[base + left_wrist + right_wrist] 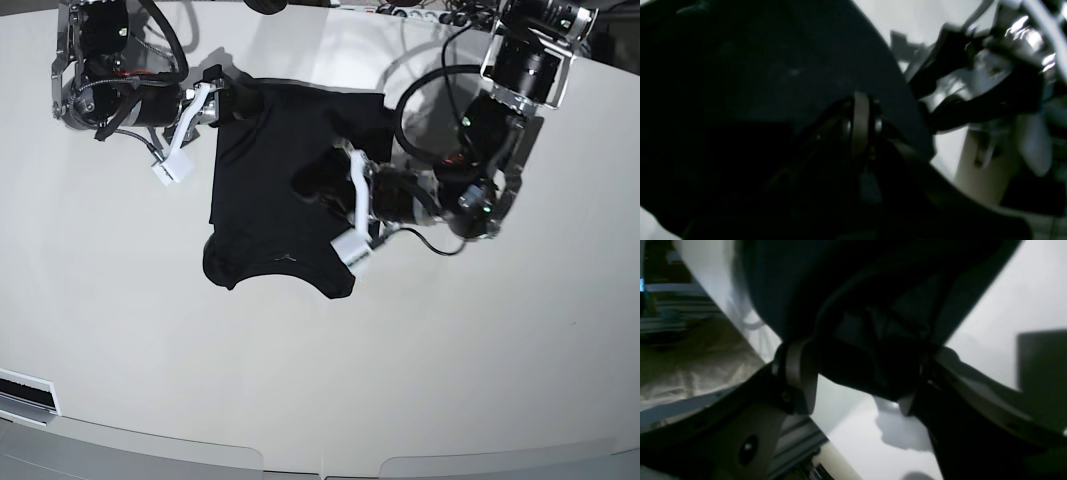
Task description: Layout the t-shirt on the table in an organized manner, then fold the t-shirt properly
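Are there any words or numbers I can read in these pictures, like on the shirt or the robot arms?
None can be read.
t-shirt: black, with a small light grey mark near its lower edge, too small to read.
table: bare white, no marks.
White tags on the left gripper and right gripper: too small to tell if anything is written there.
Wrist views: too dark and blurred for any text.

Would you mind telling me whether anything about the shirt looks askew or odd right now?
Yes: the black short-sleeved t-shirt hangs crooked over the glossy white table. Its side by the left tool is bunched inward, and the sleeves near the neckline are curled rather than spread.
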### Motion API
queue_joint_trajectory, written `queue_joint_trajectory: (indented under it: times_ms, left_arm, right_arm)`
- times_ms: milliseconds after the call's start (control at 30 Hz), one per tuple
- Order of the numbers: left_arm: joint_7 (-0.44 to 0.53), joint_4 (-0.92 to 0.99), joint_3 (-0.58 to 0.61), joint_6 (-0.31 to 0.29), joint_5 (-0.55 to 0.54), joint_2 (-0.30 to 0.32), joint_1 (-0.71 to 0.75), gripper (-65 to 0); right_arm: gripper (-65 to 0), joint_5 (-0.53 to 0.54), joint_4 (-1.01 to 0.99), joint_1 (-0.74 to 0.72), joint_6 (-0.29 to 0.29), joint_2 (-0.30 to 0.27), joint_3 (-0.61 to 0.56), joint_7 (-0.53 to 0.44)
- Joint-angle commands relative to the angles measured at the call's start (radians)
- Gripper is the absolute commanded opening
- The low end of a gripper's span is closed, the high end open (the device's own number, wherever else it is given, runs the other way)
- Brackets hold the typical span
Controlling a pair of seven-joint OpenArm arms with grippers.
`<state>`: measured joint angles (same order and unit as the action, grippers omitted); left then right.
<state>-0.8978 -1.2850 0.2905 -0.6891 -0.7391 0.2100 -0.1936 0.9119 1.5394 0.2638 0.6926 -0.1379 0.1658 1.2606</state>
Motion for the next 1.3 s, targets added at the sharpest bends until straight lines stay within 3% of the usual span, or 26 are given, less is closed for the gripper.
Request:
queue_joint_trajectory:
  times_ms: [0,133,267,300,400,600,933,1100,1267]
  left_arm:
    - [0.039,-0.010,0.013,-0.009,0.011,0.000,-0.008,-65.0]
    - [0.138,-0.001,0.038,-0.009,0.136,0.001,0.034,-65.0]
    - [0.177,-0.001,0.038,-0.009,0.206,0.001,0.064,-65.0]
    - [0.176,-0.001,0.038,-0.009,0.211,0.001,0.066,-65.0]
    - [0.177,-0.001,0.036,-0.009,0.211,0.001,0.069,-65.0]
    - [0.188,-0.001,0.036,0.013,0.212,0.001,0.068,-65.0]
    - [0.187,-0.002,0.036,0.013,0.211,0.001,0.068,-65.0]
    - [0.140,-0.037,0.025,0.008,0.202,0.001,0.063,-65.0]
    - [0.098,-0.124,-0.003,-0.009,0.127,0.003,0.063,-65.0]
  right_arm:
    - [-28.0,0.023,0.015,-0.006,0.006,-0.006,0.002,-0.011]
    - [-37.5,0.027,0.015,-0.007,0.006,-0.006,0.002,-0.011]
    - [-61.9,0.026,0.015,-0.009,0.006,-0.007,0.003,-0.010]
    - [-65.0,0.026,0.015,-0.010,0.006,-0.007,0.003,-0.010]
    - [-65.0,0.026,0.015,-0.009,0.006,-0.010,0.003,-0.005]
    - [-65.0,0.027,0.027,-0.009,0.006,-0.010,0.005,0.136]
    - [-65.0,0.021,0.056,-0.009,0.006,-0.015,0.006,0.136]
    - [-65.0,-0.063,0.056,-0.012,0.006,-0.016,0.006,0.136]
    - [-65.0,0.005,0.060,-0.027,0.006,-0.042,0.009,0.136]
